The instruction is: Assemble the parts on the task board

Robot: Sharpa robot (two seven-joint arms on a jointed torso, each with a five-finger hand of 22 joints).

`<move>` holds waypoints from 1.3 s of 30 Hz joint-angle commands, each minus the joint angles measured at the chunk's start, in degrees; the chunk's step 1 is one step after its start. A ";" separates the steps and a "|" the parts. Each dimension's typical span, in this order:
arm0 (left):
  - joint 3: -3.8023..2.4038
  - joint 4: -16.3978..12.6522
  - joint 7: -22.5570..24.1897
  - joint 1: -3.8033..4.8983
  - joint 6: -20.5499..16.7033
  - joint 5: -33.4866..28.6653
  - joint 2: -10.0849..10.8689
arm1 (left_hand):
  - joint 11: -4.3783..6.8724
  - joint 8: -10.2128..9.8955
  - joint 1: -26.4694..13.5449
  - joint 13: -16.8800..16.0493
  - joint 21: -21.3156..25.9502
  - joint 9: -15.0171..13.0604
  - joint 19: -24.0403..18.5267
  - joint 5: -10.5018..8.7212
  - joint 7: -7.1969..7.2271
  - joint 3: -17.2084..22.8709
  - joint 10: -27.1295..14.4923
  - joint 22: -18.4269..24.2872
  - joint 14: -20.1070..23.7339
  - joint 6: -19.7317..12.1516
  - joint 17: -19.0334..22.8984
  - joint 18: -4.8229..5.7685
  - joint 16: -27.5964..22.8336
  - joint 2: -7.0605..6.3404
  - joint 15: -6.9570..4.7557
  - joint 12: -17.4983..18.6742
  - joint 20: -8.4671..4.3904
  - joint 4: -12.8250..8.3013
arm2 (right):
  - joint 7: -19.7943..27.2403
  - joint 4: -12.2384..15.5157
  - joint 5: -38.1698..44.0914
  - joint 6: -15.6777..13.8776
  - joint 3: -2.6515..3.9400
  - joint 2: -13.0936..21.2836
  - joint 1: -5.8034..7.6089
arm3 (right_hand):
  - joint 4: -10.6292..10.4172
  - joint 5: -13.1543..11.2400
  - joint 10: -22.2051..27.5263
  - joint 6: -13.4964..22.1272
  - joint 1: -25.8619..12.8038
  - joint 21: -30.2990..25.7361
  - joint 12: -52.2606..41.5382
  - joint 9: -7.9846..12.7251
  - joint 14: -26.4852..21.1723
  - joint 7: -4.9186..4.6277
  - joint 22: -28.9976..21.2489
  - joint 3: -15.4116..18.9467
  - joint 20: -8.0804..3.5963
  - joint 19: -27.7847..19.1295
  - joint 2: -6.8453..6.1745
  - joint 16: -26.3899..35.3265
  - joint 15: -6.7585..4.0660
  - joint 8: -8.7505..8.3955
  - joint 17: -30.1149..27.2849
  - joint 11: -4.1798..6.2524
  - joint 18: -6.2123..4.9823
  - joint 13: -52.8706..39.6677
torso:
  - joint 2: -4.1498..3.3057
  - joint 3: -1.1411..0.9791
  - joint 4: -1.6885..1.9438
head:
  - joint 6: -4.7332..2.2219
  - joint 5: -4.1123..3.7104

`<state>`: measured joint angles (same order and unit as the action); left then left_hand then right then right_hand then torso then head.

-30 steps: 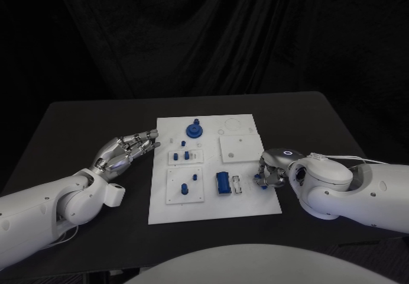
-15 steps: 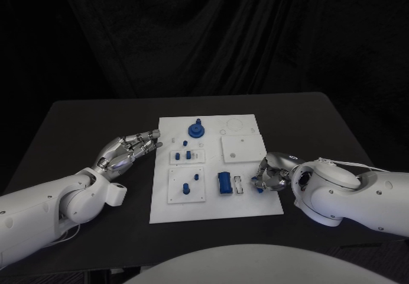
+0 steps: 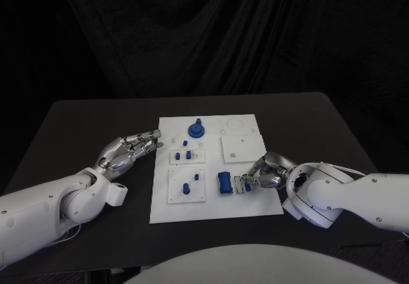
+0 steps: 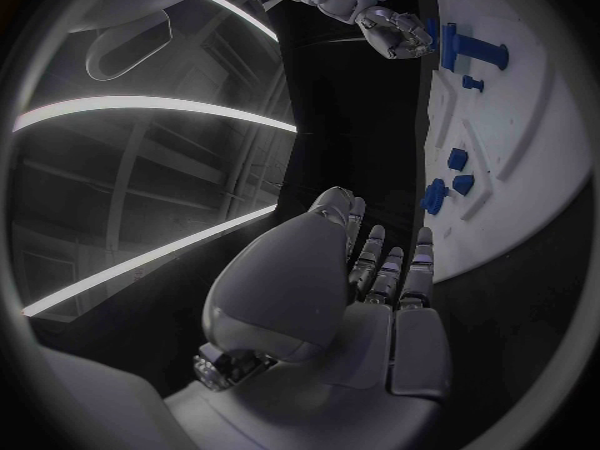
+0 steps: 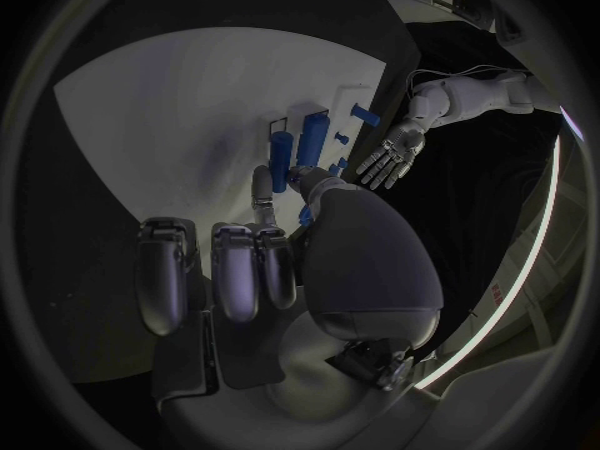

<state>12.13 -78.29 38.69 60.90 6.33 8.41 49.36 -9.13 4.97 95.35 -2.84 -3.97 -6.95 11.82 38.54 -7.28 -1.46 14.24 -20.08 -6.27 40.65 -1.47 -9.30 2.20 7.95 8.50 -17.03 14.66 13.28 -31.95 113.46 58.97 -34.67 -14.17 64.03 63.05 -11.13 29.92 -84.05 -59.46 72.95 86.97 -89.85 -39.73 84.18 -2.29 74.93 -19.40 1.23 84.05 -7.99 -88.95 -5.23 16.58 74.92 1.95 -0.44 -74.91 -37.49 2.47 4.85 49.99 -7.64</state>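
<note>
The white task board (image 3: pixel 213 204) lies mid-table. On it are a round blue part (image 3: pixel 195 129) at the far end, small blue pegs (image 3: pixel 181 156) in the middle and a tall blue block (image 3: pixel 223 182) near the front. My right hand (image 3: pixel 266 173) reaches over the board's right edge beside that block and pinches a small blue part (image 5: pixel 304 214) between thumb and fingertip. In the right wrist view the block (image 5: pixel 281 160) stands just ahead of the right hand (image 5: pixel 269 250). My left hand (image 3: pixel 127 151) hovers open off the board's left edge, fingers stretched toward it.
The black table (image 3: pixel 85 118) has bare room on both sides of the board. A white slotted fixture (image 3: pixel 239 184) stands just right of the blue block. The left wrist view shows my left hand (image 4: pixel 375 280), the board (image 4: pixel 525 170) and the right hand (image 4: pixel 381 20) beyond it.
My right hand has turned and moved left from the board's right edge over the board, closer to the blue block. The left hand has stayed put.
</note>
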 commanded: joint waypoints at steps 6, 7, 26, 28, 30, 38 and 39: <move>-0.05 0.10 0.47 -0.11 0.92 -0.28 -0.45 | -0.44 -0.34 0.51 -0.07 -0.37 0.08 0.50 0.22 -0.40 0.31 0.06 -0.08 -0.13 -0.01 -0.09 -0.51 0.31 0.11 0.31 -0.15 0.04 -0.05 | 0.81 -1.02 -5.23 -0.29 -0.01 -0.93 0.09 | 2.05 -1.44 -5.95 -0.09 -1.86 -0.20 -0.15 -0.22 5.17 0.43 13.82 -3.21 -0.40 4.32 -0.17 0.39 -0.35 0.11 11.70 0.25 -0.50 -15.09 | -0.11 0.04 -0.03 | 0.01 0.11; -0.05 0.10 0.47 -0.11 0.93 -0.28 -0.45 | -0.44 -0.34 0.51 -0.07 -0.37 0.08 0.50 0.22 -0.40 0.31 0.06 -0.08 -0.13 -0.01 -0.09 -0.51 0.31 0.11 0.31 -0.15 0.04 -0.05 | 0.61 -1.15 -5.27 0.14 -0.01 -1.04 0.09 | 1.91 -1.71 -5.95 0.03 -2.19 -0.25 -0.15 -0.24 5.15 0.39 13.80 -3.23 -0.39 4.29 -0.24 0.42 -0.33 0.07 11.63 0.21 -0.52 -15.09 | -0.11 0.04 0.00 | 0.01 0.13; -0.05 0.06 0.21 -0.16 1.05 -0.28 -0.35 | -0.44 -0.35 0.54 -0.07 -0.41 0.09 0.57 0.22 -0.42 0.37 0.04 -0.14 -0.13 -0.03 -0.09 -0.54 0.33 0.10 0.33 -0.14 0.10 -0.06 | -0.11 -2.78 -1.72 3.57 -0.02 -2.94 0.03 | -0.01 -5.96 -5.95 1.54 -6.55 -0.88 -0.15 -0.51 5.02 -0.41 13.57 0.62 0.16 3.97 0.22 0.69 0.29 -0.27 10.98 -0.53 -0.69 -15.09 | -0.06 0.00 -0.03 | 0.01 0.56; -0.05 0.06 0.19 -0.17 1.07 -0.28 -0.35 | -0.44 -0.35 0.54 -0.07 -0.41 0.09 0.57 0.22 -0.42 0.37 0.04 -0.14 -0.13 -0.03 -0.09 -0.54 0.33 0.10 0.33 -0.14 0.10 -0.06 | -0.08 -2.86 -1.59 3.58 -0.03 -3.05 0.03 | -0.13 -6.38 -5.95 1.58 -6.70 -0.92 -0.15 -0.52 5.02 -0.42 13.56 1.08 0.18 3.95 0.37 0.69 0.31 -0.27 10.98 -0.54 -0.70 -15.09 | -0.05 0.01 -0.02 | 0.01 0.60; -0.05 0.07 0.17 -0.18 1.09 -0.28 -0.36 | -0.43 -0.35 0.56 -0.07 -0.45 0.09 0.64 0.22 -0.44 0.43 0.05 -0.19 -0.17 -0.03 -0.10 -0.56 0.36 0.08 0.35 -0.16 0.15 -0.07 | -0.06 -2.91 -1.53 3.59 -0.03 -3.12 0.03 | -0.39 -7.36 -5.95 1.65 -7.00 -0.91 -0.15 -0.52 5.02 -0.45 13.56 1.78 0.22 3.95 0.59 0.70 0.33 -0.29 10.95 -0.57 -0.70 -15.09 | -0.04 0.02 -0.03 | 0.01 0.59; -0.05 0.12 0.01 -0.23 1.28 -0.28 -0.45 | -0.43 -0.35 0.56 -0.07 -0.45 0.09 0.64 0.22 -0.44 0.43 0.05 -0.19 -0.17 -0.03 -0.10 -0.56 0.36 0.08 0.35 -0.16 0.15 -0.07 | -0.46 -3.26 -0.57 4.20 -0.03 -3.37 0.02 | -1.52 -10.33 -5.95 1.97 -8.07 -1.12 -0.15 -0.44 4.97 -0.63 13.48 4.00 0.34 3.86 1.19 0.78 0.47 -0.48 10.73 -0.73 -0.75 -15.09 | -0.04 0.03 -0.07 | 0.01 0.64; -0.05 0.14 0.00 -0.23 1.31 -0.28 -0.47 | -0.43 -0.35 0.56 -0.07 -0.45 0.09 0.64 0.22 -0.44 0.43 0.05 -0.19 -0.17 -0.03 -0.10 -0.56 0.36 0.08 0.35 -0.16 0.15 -0.07 | -0.57 -3.29 -0.16 4.25 -0.03 -3.37 0.02 | -1.67 -10.79 -5.95 1.99 -8.21 -1.11 -0.15 -0.43 4.97 -0.66 13.49 4.29 0.36 3.86 1.22 0.78 0.49 -0.49 10.73 -0.76 -0.75 -15.09 | -0.04 0.03 -0.07 | 0.01 0.67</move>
<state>12.13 -78.09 38.33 60.76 6.80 8.41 49.03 -9.13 4.97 95.35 -2.84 -4.19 -6.96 12.03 38.54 -7.28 -1.31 14.24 -20.21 -6.27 40.65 -1.52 -9.30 2.20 7.95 8.50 -17.03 14.87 13.12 -31.58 110.18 57.09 -31.37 -14.20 60.67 63.06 -12.80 19.46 -83.97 -57.69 65.27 86.08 -89.85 -40.22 83.95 -2.82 74.91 -15.45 1.23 84.05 -6.93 -88.50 -5.01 16.47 74.91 1.57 -0.44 -74.90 -37.53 2.49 4.79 49.99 -7.03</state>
